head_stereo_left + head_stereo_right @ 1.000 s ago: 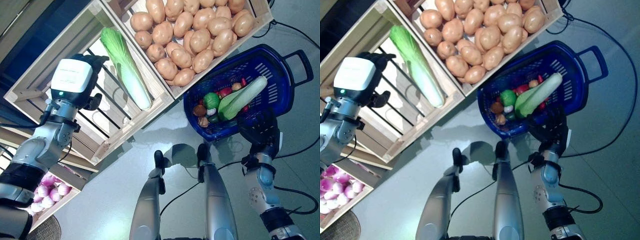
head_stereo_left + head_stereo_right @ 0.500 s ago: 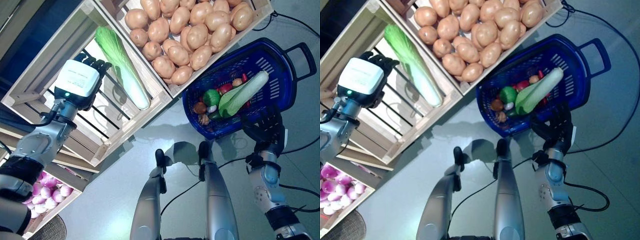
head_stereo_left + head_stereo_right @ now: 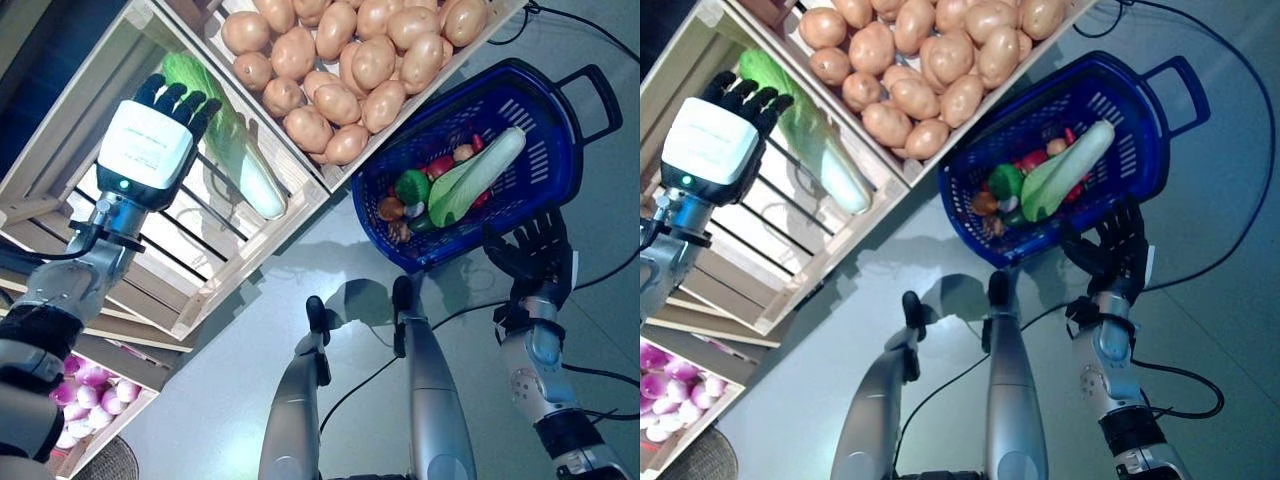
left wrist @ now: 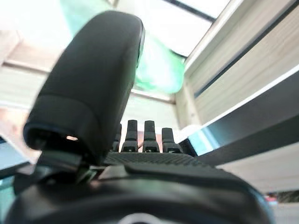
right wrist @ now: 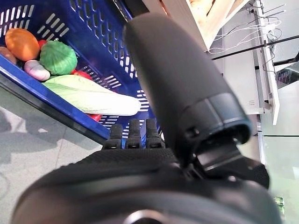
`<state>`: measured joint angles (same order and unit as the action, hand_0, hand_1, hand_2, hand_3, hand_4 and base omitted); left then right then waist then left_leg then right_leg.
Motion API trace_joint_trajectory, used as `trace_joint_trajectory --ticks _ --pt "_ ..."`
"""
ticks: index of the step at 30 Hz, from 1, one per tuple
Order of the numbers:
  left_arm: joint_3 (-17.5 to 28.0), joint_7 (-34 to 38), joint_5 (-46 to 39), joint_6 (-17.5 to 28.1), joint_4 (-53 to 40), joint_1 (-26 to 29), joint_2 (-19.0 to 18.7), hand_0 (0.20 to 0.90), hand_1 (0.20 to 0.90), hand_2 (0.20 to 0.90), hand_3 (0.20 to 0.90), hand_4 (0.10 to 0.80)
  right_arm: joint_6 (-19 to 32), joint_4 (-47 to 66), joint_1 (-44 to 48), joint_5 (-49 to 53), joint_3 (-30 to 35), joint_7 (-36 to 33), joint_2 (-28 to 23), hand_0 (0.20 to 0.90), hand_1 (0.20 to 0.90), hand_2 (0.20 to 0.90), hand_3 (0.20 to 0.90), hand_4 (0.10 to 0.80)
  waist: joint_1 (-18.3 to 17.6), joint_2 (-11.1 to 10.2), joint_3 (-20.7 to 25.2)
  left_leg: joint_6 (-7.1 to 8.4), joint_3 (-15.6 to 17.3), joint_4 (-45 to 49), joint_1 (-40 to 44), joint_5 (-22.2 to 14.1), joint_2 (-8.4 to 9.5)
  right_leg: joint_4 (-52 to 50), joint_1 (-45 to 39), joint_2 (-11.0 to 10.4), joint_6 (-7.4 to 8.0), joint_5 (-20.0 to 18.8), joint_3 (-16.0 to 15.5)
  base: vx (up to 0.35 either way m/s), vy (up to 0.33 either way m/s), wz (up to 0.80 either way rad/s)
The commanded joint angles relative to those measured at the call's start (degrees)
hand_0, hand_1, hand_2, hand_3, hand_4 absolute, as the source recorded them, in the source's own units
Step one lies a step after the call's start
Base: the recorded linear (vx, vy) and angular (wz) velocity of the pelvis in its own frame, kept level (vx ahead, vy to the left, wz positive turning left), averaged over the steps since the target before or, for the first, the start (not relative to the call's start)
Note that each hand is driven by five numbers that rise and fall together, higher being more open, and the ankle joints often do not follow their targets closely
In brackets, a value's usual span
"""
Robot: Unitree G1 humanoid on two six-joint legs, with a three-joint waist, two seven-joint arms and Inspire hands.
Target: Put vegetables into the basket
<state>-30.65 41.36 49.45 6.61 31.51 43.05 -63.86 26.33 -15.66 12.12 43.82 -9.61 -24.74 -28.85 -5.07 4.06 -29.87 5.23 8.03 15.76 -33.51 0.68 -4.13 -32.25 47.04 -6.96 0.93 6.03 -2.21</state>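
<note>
The blue plastic basket (image 3: 560, 170) stands on the floor at the right. In it lie a long pale green cabbage (image 3: 482, 174), a round green vegetable (image 3: 411, 187) and several small red and brown ones. My left hand (image 3: 150, 140) is open, its fingers straight, over the leafy end of a long green cabbage (image 3: 245, 175) that lies in a slatted wooden crate (image 3: 215, 290). The cabbage's green shows past the fingers in the left wrist view (image 4: 159, 70). My right hand (image 3: 535, 255) is open just beside the basket's near rim; the basket shows in the right wrist view (image 5: 93, 116).
A second wooden crate (image 3: 470, 50) of the stand sits between the cabbage crate and the basket. A lower shelf (image 3: 85, 385) is at the far left. Grey floor (image 3: 230, 400) lies in front of the stand.
My left hand has moved up along the crate to the cabbage's leafy end. The whole picture has shifted as the camera moved. My right hand stays by the basket's rim.
</note>
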Motion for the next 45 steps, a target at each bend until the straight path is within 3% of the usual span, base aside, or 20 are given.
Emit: trace_joint_trajectory --ticks 1,17,34,38,41,45 --pt "4.5 1.9 0.6 -1.2 -2.3 5.6 -4.3 0.9 0.9 0.9 0.9 0.8 2.8 7.0 0.1 -0.4 1.9 3.2 -3.3 0.9 0.9 0.9 0.9 0.8 -1.9 0.9 0.1 0.78 0.8 6.0 -6.8 1.3 -0.91 3.2 -4.5 -1.3 1.13 0.3 -2.0 0.0 0.0 0.0" --pt "0.4 -7.5 0.7 -3.2 1.6 8.7 -4.7 0.9 0.9 0.9 0.9 0.8 1.6 9.6 -0.1 0.1 2.8 2.6 -4.7 0.9 0.9 0.9 0.9 0.8 -2.9 0.4 0.1 0.35 1.2 7.5 -8.8 0.6 -1.32 2.6 -2.4 -1.3 1.66 -0.2 -1.0 0.011 0.009 -0.01" --pt "-0.5 -12.5 3.9 -2.4 2.9 8.7 -5.7 0.9 0.9 0.9 0.9 0.8 1.4 11.4 -0.6 0.0 3.5 1.7 -5.8 0.9 0.9 0.9 0.9 0.8 -2.9 0.3 0.1 0.02 1.4 8.9 -10.7 -0.3 -1.44 2.0 -0.7 -1.8 2.06 -0.3 -0.9 0.006 0.004 0.0" --pt "-0.1 -10.1 1.8 -3.5 1.9 7.8 -6.2 0.9 0.9 0.9 0.9 0.8 1.5 11.9 -0.7 0.3 3.7 1.6 -6.0 0.9 0.9 0.9 0.9 0.8 -2.7 0.4 0.1 -0.09 1.5 9.0 -10.9 -0.4 -1.44 2.2 -0.6 -2.0 2.18 -0.5 -1.0 0.0 0.0 0.0" --pt "1.9 -1.4 -0.4 -1.6 1.5 7.2 -6.5 0.9 0.9 0.9 0.9 0.8 2.2 12.5 -1.8 0.4 4.0 1.5 -5.5 0.9 0.9 0.9 0.9 0.8 -2.5 0.3 0.1 -0.31 1.3 8.9 -10.7 -0.6 -1.19 2.6 -0.8 -2.0 2.34 -0.7 -1.0 0.0 0.0 0.0" --pt "4.7 2.6 -0.1 -1.1 -1.1 5.7 -6.9 0.9 0.9 0.9 0.9 0.8 2.2 12.9 -2.1 0.1 4.1 1.3 -5.0 0.9 0.9 0.9 0.9 0.8 -2.0 0.3 0.1 -0.52 1.2 9.0 -10.7 -0.9 -1.0 2.4 -0.9 -1.9 2.2 -0.5 -1.2 0.0 0.0 0.0"
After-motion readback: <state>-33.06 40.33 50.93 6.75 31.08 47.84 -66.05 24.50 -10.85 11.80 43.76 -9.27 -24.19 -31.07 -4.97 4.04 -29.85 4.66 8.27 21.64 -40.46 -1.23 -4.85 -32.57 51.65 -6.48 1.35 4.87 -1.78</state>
